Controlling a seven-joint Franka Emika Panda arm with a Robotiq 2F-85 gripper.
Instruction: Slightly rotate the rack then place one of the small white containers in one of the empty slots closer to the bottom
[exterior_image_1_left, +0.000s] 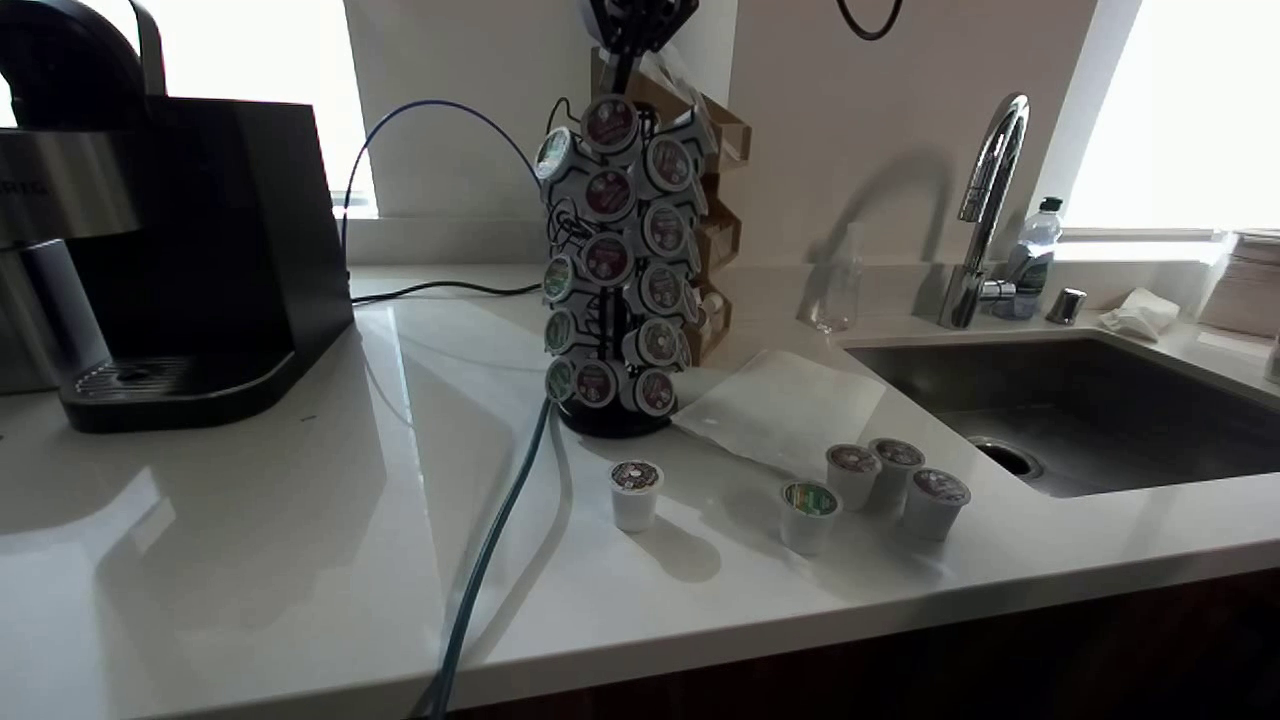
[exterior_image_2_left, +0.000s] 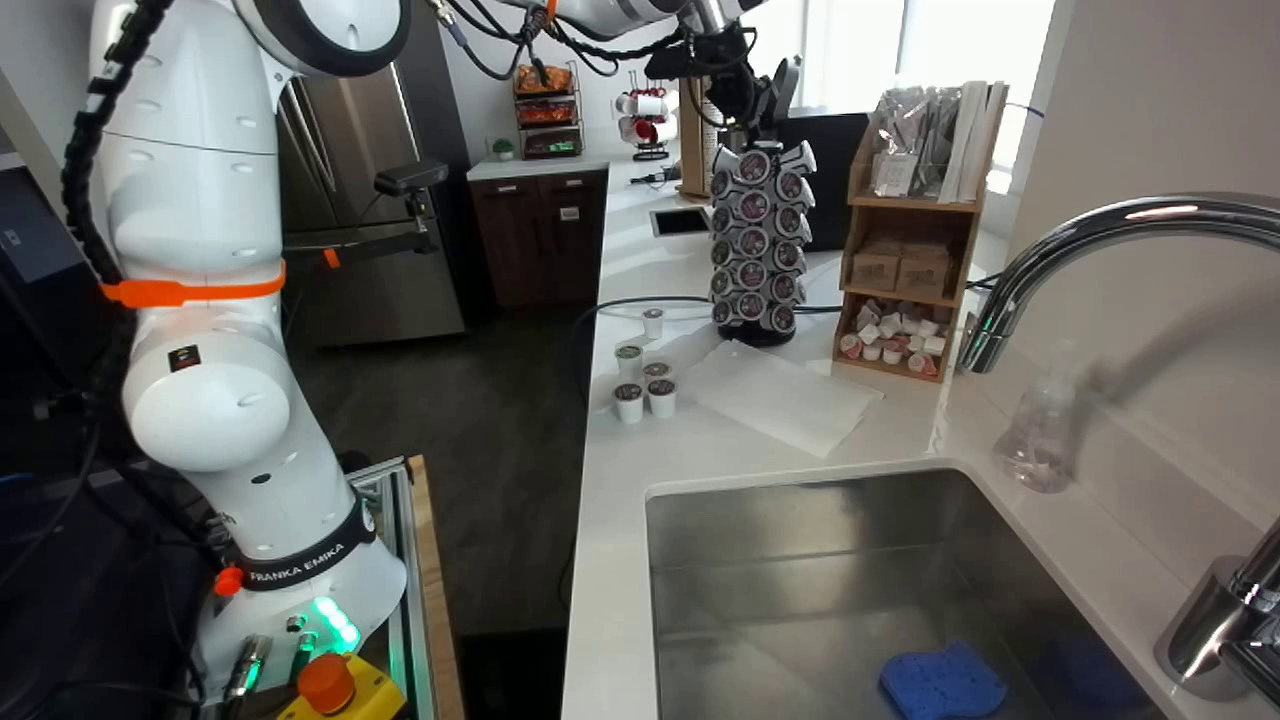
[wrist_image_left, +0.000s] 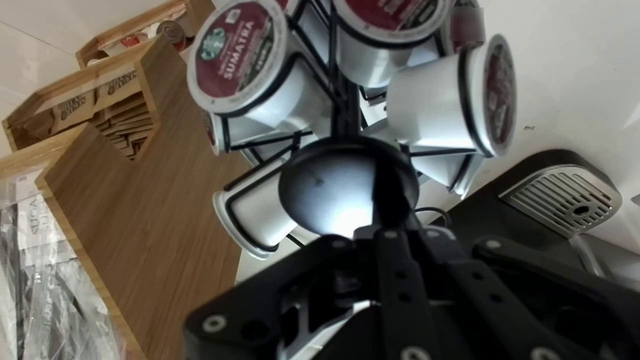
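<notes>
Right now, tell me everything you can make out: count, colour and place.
rack: one, black, on the white counter
racked pods: many, white, around the rack
loose pods: five, white, standing on the counter
coffee machine: one, black and silver, near the rack
wooden organizer: one, brown, beside the rack
paper sheet: one, white, by the rack
sink: one, grey, in the counter
sponge: one, blue, in the sink
faucet: one, chrome, at the sink
bottles: two, transparent, by the faucet
fridge: one, grey, background
cabinet: one, dark brown, background
mugs: several, red and white, background
robot arm: one, white, beside the counter
gripper: one, black, shut, at the rack's top
</notes>
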